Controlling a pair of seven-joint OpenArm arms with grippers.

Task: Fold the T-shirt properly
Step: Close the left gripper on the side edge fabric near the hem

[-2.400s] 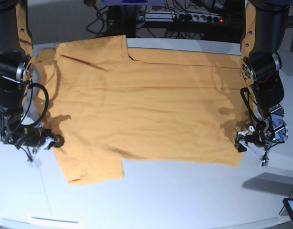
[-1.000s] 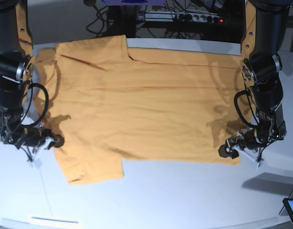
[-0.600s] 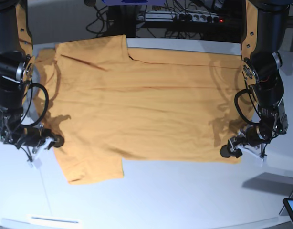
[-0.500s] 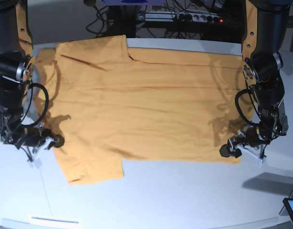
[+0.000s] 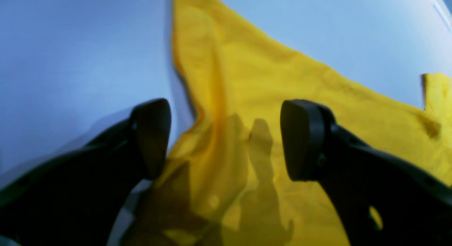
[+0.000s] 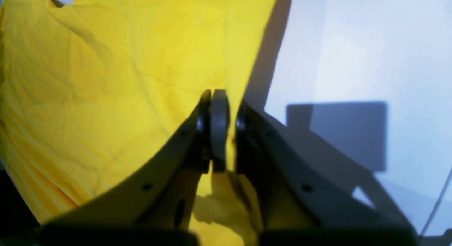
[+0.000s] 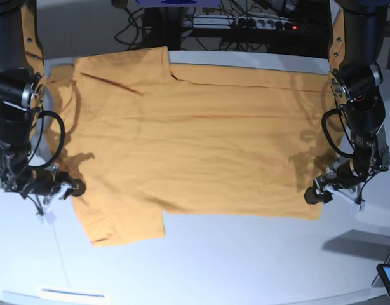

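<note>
One T-shirt [image 7: 188,133] flat on pale table [image 7: 246,260] | left tool [image 5: 226,140] wide | right tool [image 6: 220,129] pinching T-shirt

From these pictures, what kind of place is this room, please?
Probably a robotics lab or test bench, not a home. A T-shirt lies spread on a plain white table between two robot arms, and behind the table hang tangled cables and a power strip with a red light.
</note>
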